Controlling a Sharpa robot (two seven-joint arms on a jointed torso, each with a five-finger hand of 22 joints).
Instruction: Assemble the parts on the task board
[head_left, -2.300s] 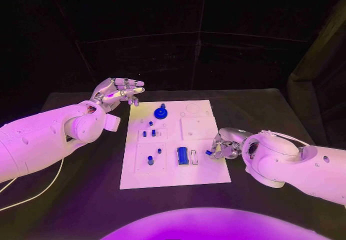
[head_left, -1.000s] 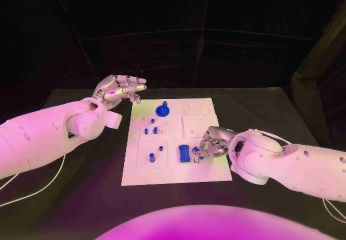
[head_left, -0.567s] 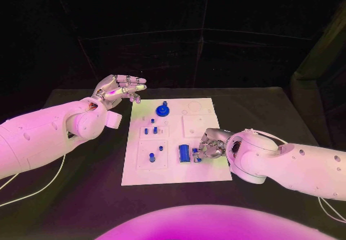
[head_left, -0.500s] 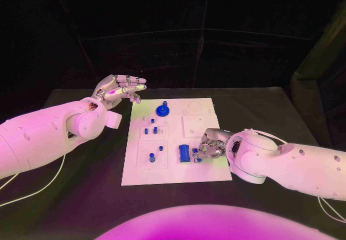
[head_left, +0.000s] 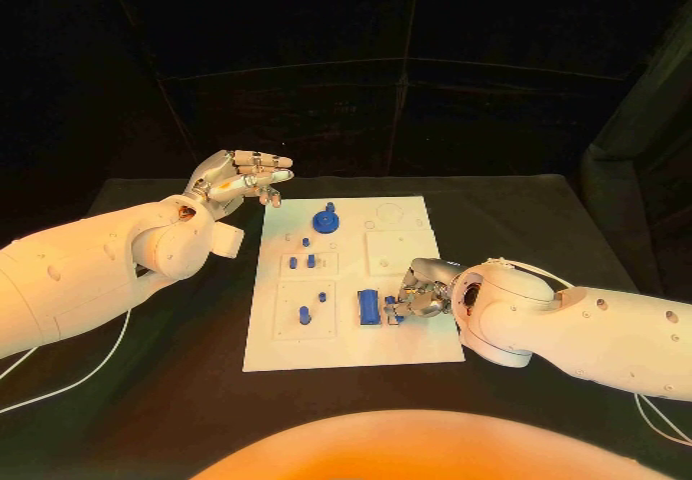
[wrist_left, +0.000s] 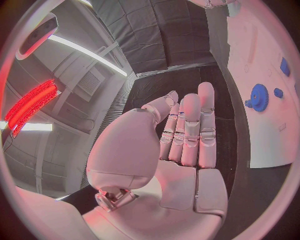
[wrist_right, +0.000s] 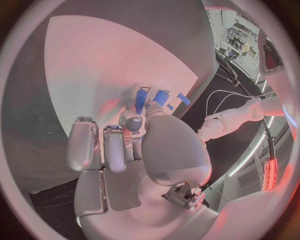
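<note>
The white task board (head_left: 411, 340) lies in the middle of the black table. On it stand a blue gear with a knob (head_left: 326, 219), several small blue pegs (head_left: 300, 263) and a blue block (head_left: 368, 305). My right hand (head_left: 418, 292) hovers low over the board's right half, just beside the block, and pinches a small blue part (head_left: 391, 312) at its fingertips. In the right wrist view the blue part (wrist_right: 141, 99) sits just past the fingertips (wrist_right: 131, 119). My left hand (head_left: 238, 180) is raised beyond the board's far left corner, fingers apart and holding nothing. The gear (wrist_left: 258, 96) also appears in the left wrist view.
Round and square recesses (head_left: 392, 250) mark the board's far right part. Black table (head_left: 159, 360) surrounds the board on all sides. A white cable (head_left: 72, 385) trails over the table's left side under my left arm.
My right hand has carried the small blue part leftward over the board, up to the blue block. The left hand has stayed where it was.
</note>
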